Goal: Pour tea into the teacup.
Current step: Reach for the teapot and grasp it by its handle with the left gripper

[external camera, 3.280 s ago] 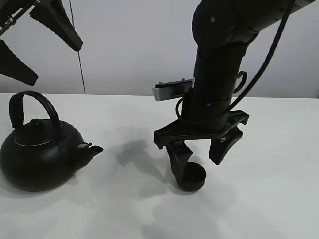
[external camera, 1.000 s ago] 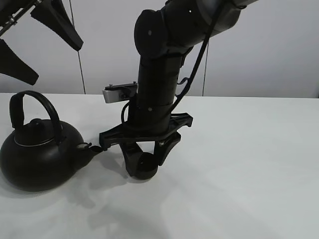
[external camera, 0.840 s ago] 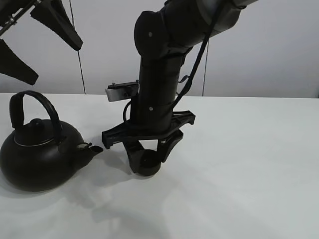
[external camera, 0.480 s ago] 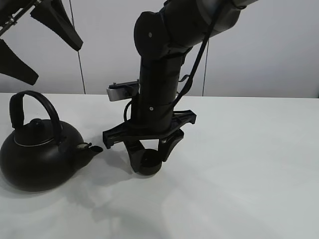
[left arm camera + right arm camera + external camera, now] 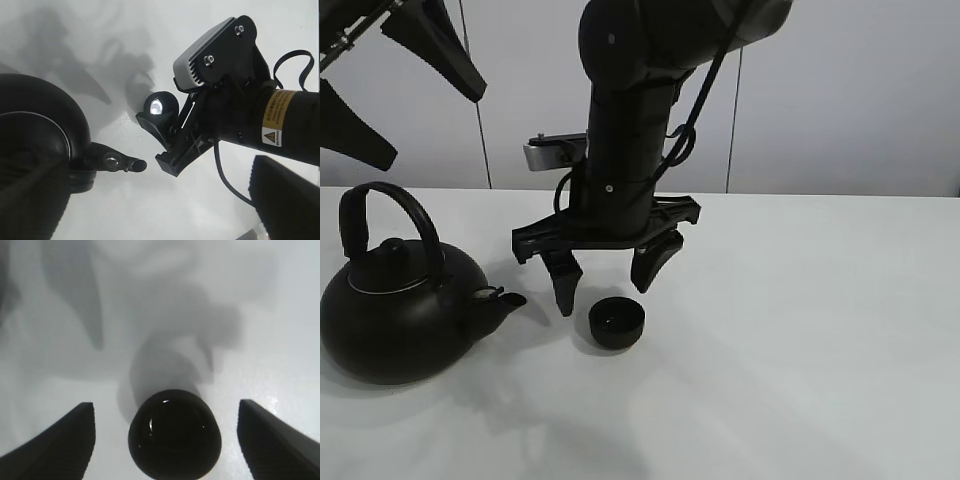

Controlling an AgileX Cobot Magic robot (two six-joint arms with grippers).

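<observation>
Black teacup [image 5: 616,322] stands left of the desk's [image 5: 820,350] middle, beside the kettle's [image 5: 400,320] spout, under the right gripper [image 5: 604,294], fingers spread. Pouring hasn't begun: the left gripper [image 5: 435,130], also spread, must grasp the handle.

High front view, two downward wrist views; common ground: teacup [image 5: 617,322]

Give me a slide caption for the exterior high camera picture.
Right hand open over the black teacup standing on the white table, with the kettle spout facing it.
</observation>
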